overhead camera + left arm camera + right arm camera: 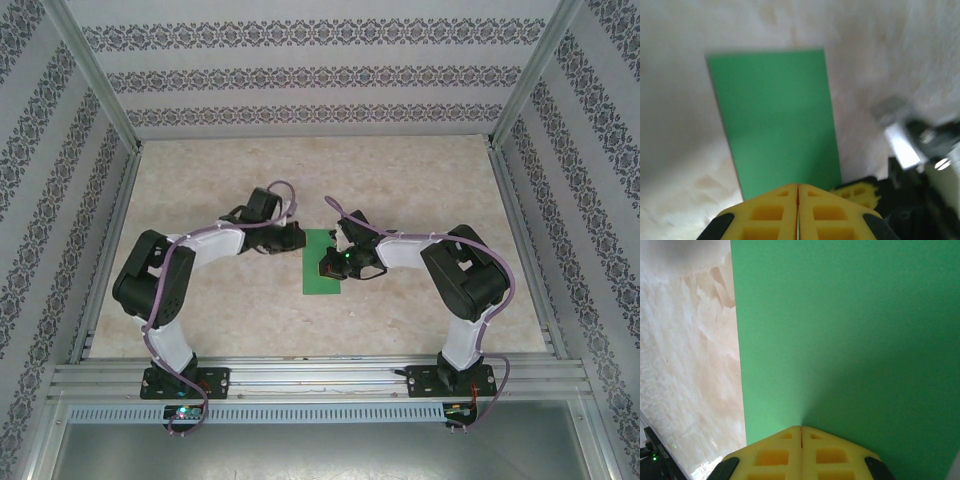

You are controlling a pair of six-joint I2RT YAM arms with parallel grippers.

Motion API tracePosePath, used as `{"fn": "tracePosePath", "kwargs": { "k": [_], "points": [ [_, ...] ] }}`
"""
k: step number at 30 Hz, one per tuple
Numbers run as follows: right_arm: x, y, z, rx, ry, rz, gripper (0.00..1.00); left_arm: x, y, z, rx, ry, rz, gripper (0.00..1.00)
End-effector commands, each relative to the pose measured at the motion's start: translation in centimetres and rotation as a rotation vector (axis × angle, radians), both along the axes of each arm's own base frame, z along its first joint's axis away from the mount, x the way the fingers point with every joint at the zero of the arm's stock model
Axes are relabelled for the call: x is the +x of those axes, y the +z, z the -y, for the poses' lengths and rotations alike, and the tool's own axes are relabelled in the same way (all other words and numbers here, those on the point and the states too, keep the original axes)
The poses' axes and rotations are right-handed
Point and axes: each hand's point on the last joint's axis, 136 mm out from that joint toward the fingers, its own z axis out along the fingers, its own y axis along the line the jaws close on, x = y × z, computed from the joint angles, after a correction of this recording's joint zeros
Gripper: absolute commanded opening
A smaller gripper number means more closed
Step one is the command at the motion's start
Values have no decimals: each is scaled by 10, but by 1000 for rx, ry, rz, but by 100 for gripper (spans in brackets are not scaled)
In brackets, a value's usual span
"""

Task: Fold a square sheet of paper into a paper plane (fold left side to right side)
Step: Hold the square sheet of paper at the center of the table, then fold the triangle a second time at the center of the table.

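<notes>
1. At the centre of the tabletop [250, 180] the square sheet of paper [315, 277] lies flat. It presents as a narrow bright green rectangle, long edges running away from the arm bases.
2. Left end effector [299, 238]: positioned at the far left edge of the sheet. In the left wrist view its yellow fingers [767, 212] are pressed together, tips at the near short edge of the paper [775, 120].
3. Those tips stand clear above the sheet; the wrist picture is blurred.
4. Right end effector [328, 266]: positioned over the right half of the sheet. In the right wrist view its yellow fingers [830, 455] are pressed together, tips over the green surface [850, 340], with nothing seen between them.
5. The sheet's straight long edge in the right wrist view borders bare marbled tabletop [690, 365].
6. One yellow finger of the right end effector [858, 192] shows in the left wrist view, just beside the sheet's near corner.
</notes>
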Motion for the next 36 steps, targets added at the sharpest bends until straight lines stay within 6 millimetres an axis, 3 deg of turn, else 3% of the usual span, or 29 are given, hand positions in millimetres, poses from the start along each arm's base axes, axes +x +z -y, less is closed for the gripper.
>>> {"fn": "tracePosePath", "kwargs": {
  "k": [1,6,13,17,22,25,29,36],
  "points": [
    [-32,-47,33,-177,-25,-136,0,-2,-9,12,-41,18,-31,10],
    [-31,-47,33,-178,-26,-135,0,-1,-26,18,-35,-1,-75,10],
    [-26,-35,26,-138,-18,-105,0,-7,-47,8,30,19,-111,9],
    [-14,-12,10,-58,-5,-74,10,-14,-55,4,56,19,-128,9],
    [12,37,1,20,-25,46,28,-21,-61,1,78,17,-140,9],
    [19,51,13,27,-47,87,38,-23,-63,2,82,14,-142,9],
    [13,49,40,0,-63,77,47,-24,-64,3,89,14,-143,9],
    [-22,37,64,9,-62,-32,46,-22,-63,2,97,15,-141,9]
  ]
}}
